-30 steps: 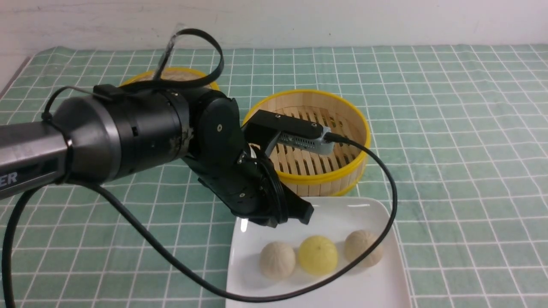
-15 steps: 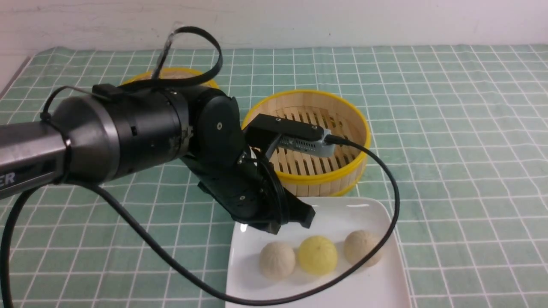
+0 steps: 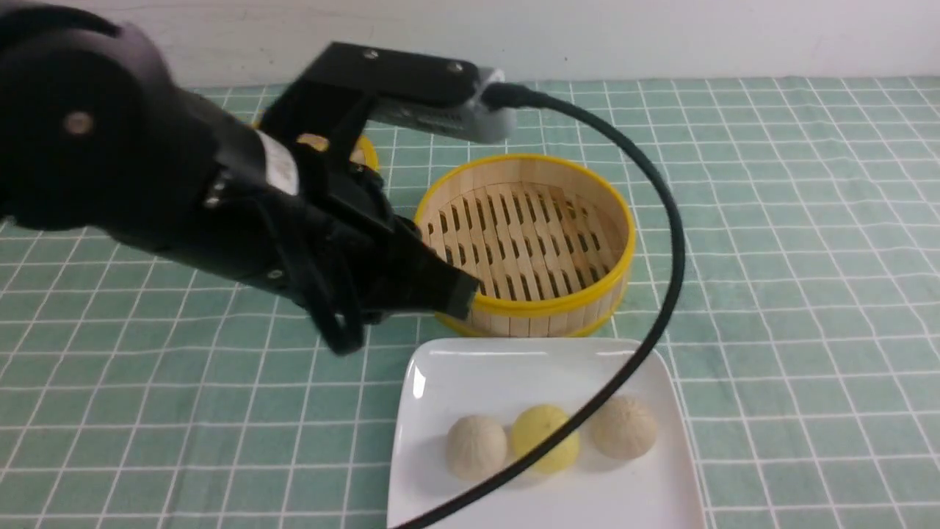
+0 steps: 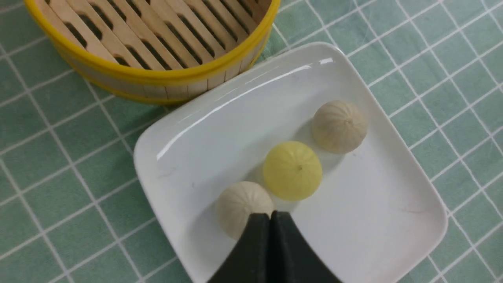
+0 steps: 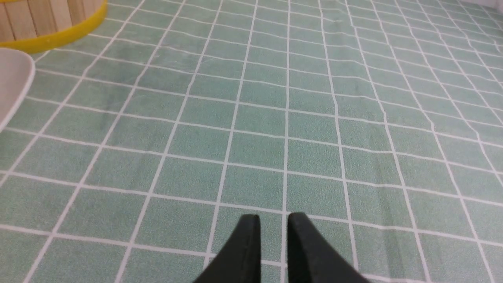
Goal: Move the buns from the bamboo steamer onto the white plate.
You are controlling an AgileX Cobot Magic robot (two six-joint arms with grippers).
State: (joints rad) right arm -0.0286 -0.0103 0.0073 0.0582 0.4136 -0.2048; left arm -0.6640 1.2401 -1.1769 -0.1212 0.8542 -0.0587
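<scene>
Two cream buns lie on the white plate, one on each side of a bright yellow bun. The left wrist view shows the same buns on the plate. The bamboo steamer stands just behind the plate with nothing on its slatted floor. My left gripper hangs high near the plate's left side. It is shut and empty. My right gripper is out of the front view, over bare cloth, with its fingers almost together and nothing between them.
A green checked cloth covers the table. The woven lid lies at the back left, mostly hidden by my left arm. The left wrist camera's black cable loops over the plate's right side. The right wrist view shows the steamer's base and the plate's corner.
My left arm has risen and pulled back left from over the plate, and now covers less of the steamer. Its fingers, almost together before, are now together. The buns have not moved.
</scene>
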